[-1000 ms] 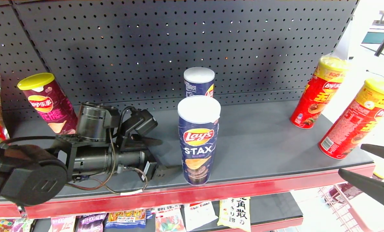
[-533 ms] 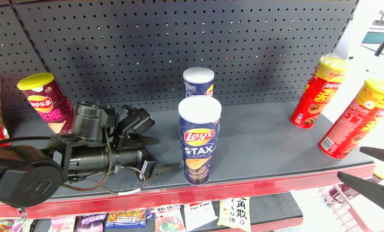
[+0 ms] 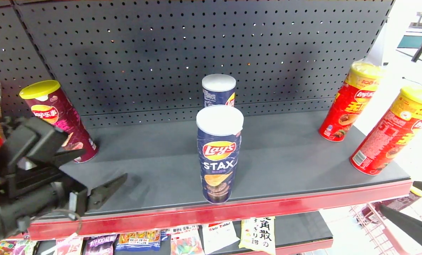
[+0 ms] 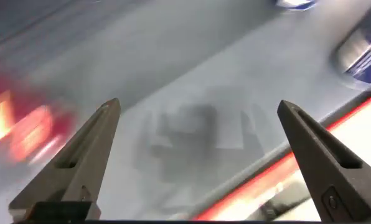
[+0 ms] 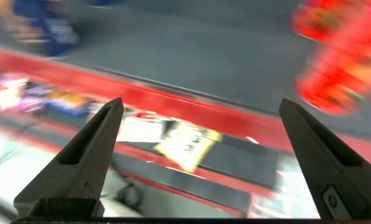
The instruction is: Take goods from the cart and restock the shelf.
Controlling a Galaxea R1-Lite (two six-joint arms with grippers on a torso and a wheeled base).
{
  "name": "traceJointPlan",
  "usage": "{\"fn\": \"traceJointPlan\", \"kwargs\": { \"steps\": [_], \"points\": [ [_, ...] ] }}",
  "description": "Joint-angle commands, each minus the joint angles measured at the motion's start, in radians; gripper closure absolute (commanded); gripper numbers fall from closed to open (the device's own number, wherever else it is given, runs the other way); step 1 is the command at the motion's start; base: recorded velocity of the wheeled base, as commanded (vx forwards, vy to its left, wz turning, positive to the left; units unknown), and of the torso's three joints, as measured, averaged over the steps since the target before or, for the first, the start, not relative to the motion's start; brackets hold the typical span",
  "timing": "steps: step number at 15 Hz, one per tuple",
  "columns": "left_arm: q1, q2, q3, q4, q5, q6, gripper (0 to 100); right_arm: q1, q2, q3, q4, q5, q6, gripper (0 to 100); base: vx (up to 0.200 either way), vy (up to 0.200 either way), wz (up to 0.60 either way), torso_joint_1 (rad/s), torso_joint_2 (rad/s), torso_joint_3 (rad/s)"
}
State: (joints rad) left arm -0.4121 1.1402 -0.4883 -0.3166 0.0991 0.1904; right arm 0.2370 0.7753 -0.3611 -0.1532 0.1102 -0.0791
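Observation:
Two blue chip cans stand upright in the middle of the grey shelf [image 3: 285, 156], the front can [image 3: 218, 156] near the red lip and the rear can [image 3: 218, 90] by the pegboard. My left gripper [image 3: 105, 163] is open and holds nothing; it hovers over the shelf's front left, well clear of the front can. In the left wrist view the left gripper [image 4: 199, 106] spans bare shelf [image 4: 192, 74], with a blue can [image 4: 360, 56] off to one side. My right gripper [image 3: 397, 194] is open and holds nothing, below the shelf's right front corner. The right gripper [image 5: 201, 104] faces the red shelf lip [image 5: 173, 99].
A purple can [image 3: 57, 118] stands at the shelf's left, just behind my left gripper. Two red cans [image 3: 352, 101] [image 3: 391, 131] stand at the right end. Packets [image 3: 218, 237] lie on the shelf below. A pink wire cart [image 3: 370, 226] sits low on the right.
My left arm has pulled back to the left, away from the front blue can, with its fingers still open. The right gripper has sunk slightly lower.

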Motion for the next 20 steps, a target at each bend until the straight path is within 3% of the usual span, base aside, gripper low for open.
{"fn": "traceJointPlan", "kwargs": {
  "steps": [1, 3, 6, 7, 10, 18, 20],
  "points": [
    [0.032, -0.306, 0.083, 0.082, 0.129, -0.019, 0, -0.025, -0.033, 0.002, -0.006, -0.015, 0.002, 0, 0.0, 0.0, 0.0, 0.0, 0.0, 0.0],
    [0.065, -0.359, 0.099, 0.083, 0.159, -0.042, 0, -0.05, -0.027, -0.001, -0.008, -0.014, -0.001, 0, 0.0, 0.0, 0.0, 0.0, 0.0, 0.0],
    [0.15, -0.369, 0.096, 0.08, 0.163, 0.02, 0, -0.059, -0.039, 0.007, -0.002, -0.023, -0.004, 0, 0.0, 0.0, 0.0, 0.0, 0.0, 0.0],
    [0.171, -0.382, 0.1, 0.08, 0.162, 0.023, 0, -0.074, -0.044, 0.014, 0.0, -0.035, -0.004, 0, 0.0, 0.0, 0.0, 0.0, 0.0, 0.0],
    [0.177, -0.425, 0.125, 0.083, 0.16, 0.038, 0, -0.079, -0.05, 0.028, 0.0, -0.038, -0.013, 0, 0.0, 0.0, 0.0, 0.0, 0.0, 0.0],
    [0.182, -0.444, 0.132, 0.085, 0.166, 0.037, 0, -0.087, -0.059, 0.042, 0.0, -0.04, -0.024, 0, -0.2, 0.0, 0.0, 0.002, 0.0, 0.002],
    [0.208, -0.445, 0.132, 0.085, 0.165, 0.041, 0, -0.096, -0.06, 0.042, 0.0, -0.038, -0.024, 0, -0.1, 0.0, 0.0, -0.004, 0.0, 0.004]
  ]
}}
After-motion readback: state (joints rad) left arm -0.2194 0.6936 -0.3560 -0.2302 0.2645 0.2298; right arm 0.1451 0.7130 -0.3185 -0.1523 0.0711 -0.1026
